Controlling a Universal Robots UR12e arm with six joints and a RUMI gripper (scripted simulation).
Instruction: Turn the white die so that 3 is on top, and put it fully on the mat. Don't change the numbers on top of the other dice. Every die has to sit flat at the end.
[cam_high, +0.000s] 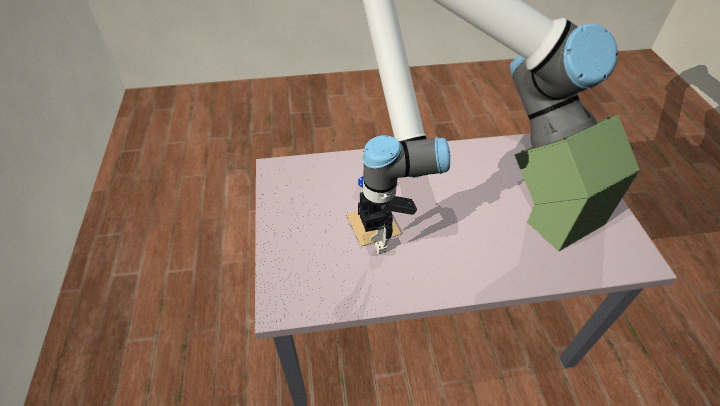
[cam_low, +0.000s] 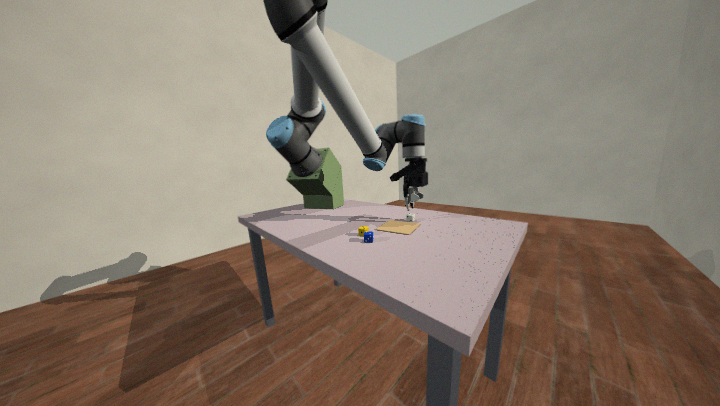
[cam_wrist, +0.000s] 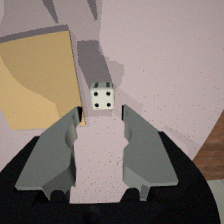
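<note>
Four black pips are shown atop the white die (cam_wrist: 103, 98); above it, the grey claw (cam_wrist: 100, 114) is narrowed, nothing gripped, beside the tan mat (cam_wrist: 37, 80) mid-worktop (cam_high: 504, 262).

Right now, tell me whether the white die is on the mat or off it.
Off. In the wrist view the white die sits flat on the table beside the mat, four pips up, ahead of the end effector, which holds nothing.

Arm (cam_high: 393, 75) reaches down from above, wrist bent so the gripper (cam_wrist: 100, 117) points straight down right over the white die (cam_wrist: 102, 97). Jaws are partway closed with nothing between them.
</note>
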